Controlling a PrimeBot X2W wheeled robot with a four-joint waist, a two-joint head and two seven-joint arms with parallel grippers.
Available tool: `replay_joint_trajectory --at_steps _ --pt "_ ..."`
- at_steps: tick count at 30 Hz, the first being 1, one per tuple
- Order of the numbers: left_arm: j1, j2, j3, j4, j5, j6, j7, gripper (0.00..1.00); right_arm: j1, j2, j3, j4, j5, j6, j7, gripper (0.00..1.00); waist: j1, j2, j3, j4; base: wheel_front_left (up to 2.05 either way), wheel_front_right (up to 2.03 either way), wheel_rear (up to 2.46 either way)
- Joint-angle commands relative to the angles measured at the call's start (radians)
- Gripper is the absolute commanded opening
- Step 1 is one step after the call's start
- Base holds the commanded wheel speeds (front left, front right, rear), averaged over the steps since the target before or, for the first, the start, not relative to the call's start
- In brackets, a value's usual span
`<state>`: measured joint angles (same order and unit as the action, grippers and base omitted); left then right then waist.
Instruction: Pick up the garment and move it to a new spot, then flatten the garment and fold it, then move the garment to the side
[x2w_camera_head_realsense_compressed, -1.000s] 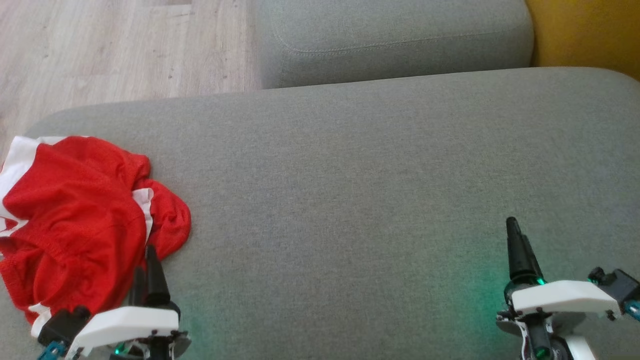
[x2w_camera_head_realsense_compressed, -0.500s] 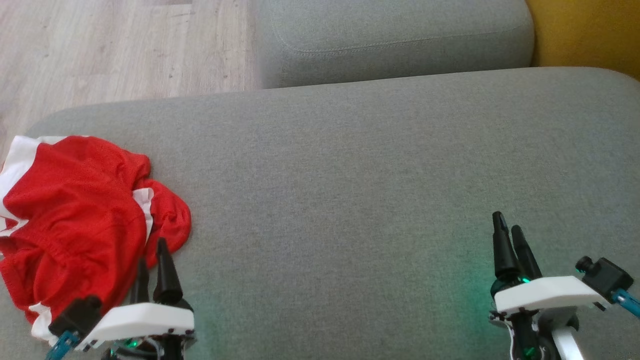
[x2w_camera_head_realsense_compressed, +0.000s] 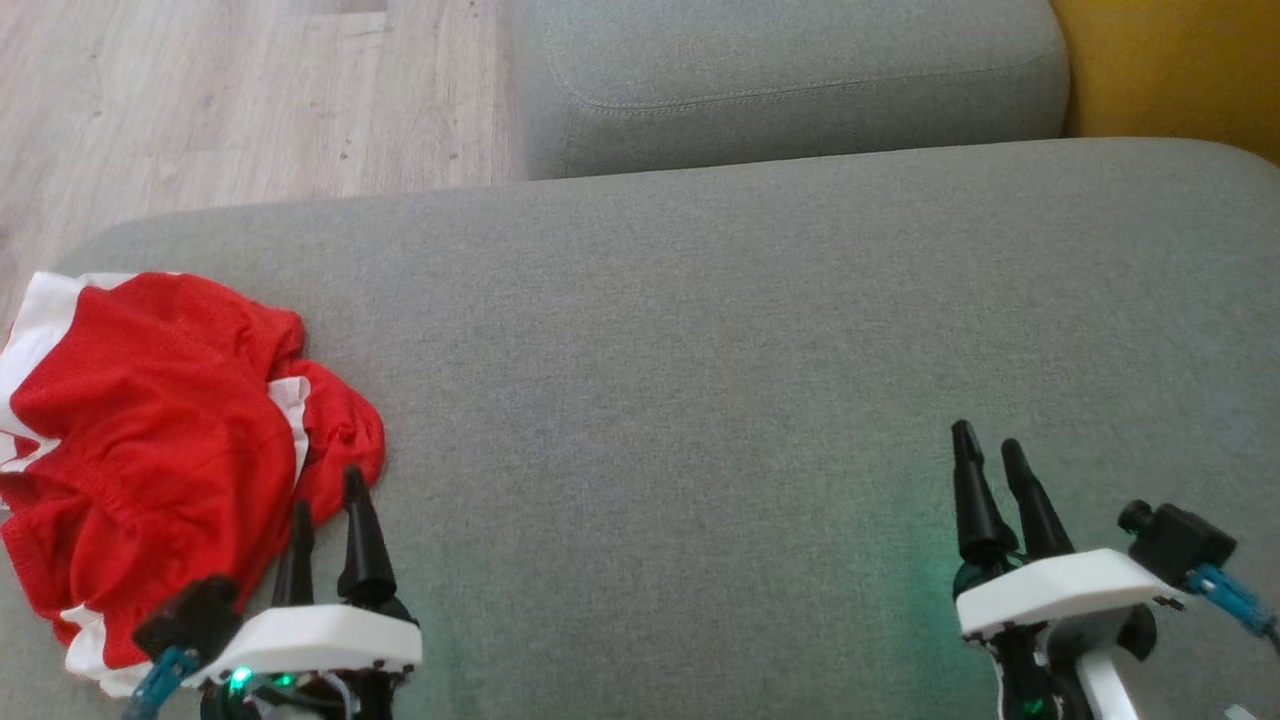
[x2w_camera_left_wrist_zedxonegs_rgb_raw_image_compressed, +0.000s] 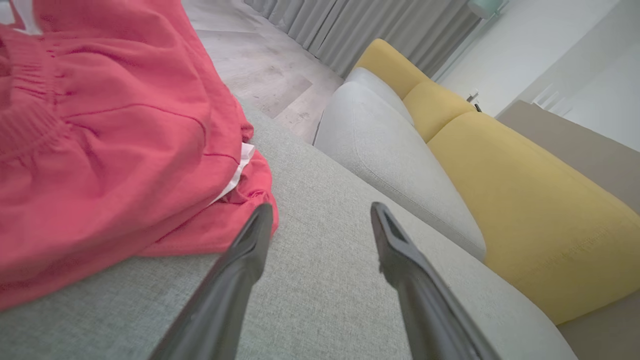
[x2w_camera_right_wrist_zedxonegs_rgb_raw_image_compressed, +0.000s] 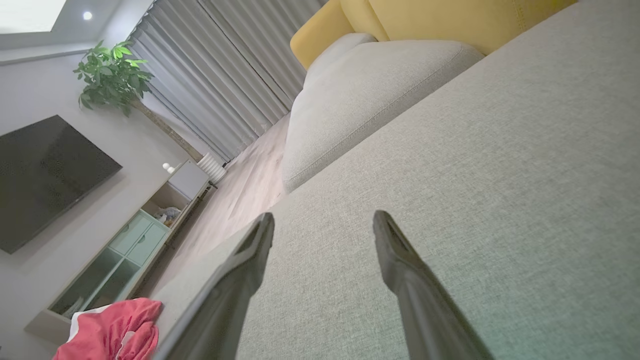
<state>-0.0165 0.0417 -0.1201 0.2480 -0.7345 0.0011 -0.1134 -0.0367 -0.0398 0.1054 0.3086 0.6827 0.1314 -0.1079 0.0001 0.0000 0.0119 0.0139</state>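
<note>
The garment (x2w_camera_head_realsense_compressed: 150, 440) is a crumpled pair of red shorts with white trim, lying at the left end of the grey sofa cushion (x2w_camera_head_realsense_compressed: 700, 340). My left gripper (x2w_camera_head_realsense_compressed: 328, 490) stands open at the garment's near right edge, nothing between its fingers. In the left wrist view the garment (x2w_camera_left_wrist_zedxonegs_rgb_raw_image_compressed: 100, 140) bulks up on the left, and the left gripper (x2w_camera_left_wrist_zedxonegs_rgb_raw_image_compressed: 320, 212) hangs over bare cushion with one fingertip close to the red hem. My right gripper (x2w_camera_head_realsense_compressed: 990, 445) is open far to the right over bare cushion. From the right wrist the garment (x2w_camera_right_wrist_zedxonegs_rgb_raw_image_compressed: 112, 330) shows small at lower left, beyond the open right gripper (x2w_camera_right_wrist_zedxonegs_rgb_raw_image_compressed: 322, 220).
A second grey cushion (x2w_camera_head_realsense_compressed: 790, 80) lies behind, with a yellow one (x2w_camera_head_realsense_compressed: 1170, 60) at the far right. Wooden floor (x2w_camera_head_realsense_compressed: 240, 100) drops off past the sofa's left and back edge. A TV (x2w_camera_right_wrist_zedxonegs_rgb_raw_image_compressed: 45, 180), a cabinet (x2w_camera_right_wrist_zedxonegs_rgb_raw_image_compressed: 125, 255) and a plant (x2w_camera_right_wrist_zedxonegs_rgb_raw_image_compressed: 112, 72) stand across the room.
Both grippers have slid: the left one to the right along the garment's near edge, the right one to the left. Both stay open. The garment lies unchanged.
</note>
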Motion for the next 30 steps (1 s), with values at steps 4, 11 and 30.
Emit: replay_joint_trajectory --at_steps 4,11,30 --pt "-0.051 0.007 0.007 -0.027 0.052 0.013 -0.023 1.00 -0.060 -0.007 0.033 -0.034 -0.057 0.000 -0.028 1.00 0.0000 0.0000 -0.003 0.001 0.00 0.00 0.00" --pt "-0.052 0.007 -0.005 -0.031 0.137 0.035 -0.043 1.00 -0.063 -0.008 0.052 -0.030 -0.143 -0.001 -0.049 1.00 0.0000 0.0000 -0.008 0.002 0.00 0.00 0.00" --pt "-0.058 0.008 -0.051 -0.066 0.365 0.061 -0.099 1.00 -0.084 -0.009 0.098 -0.004 -0.371 -0.001 -0.104 1.00 0.0000 0.0000 -0.004 0.005 0.00 0.00 0.00"
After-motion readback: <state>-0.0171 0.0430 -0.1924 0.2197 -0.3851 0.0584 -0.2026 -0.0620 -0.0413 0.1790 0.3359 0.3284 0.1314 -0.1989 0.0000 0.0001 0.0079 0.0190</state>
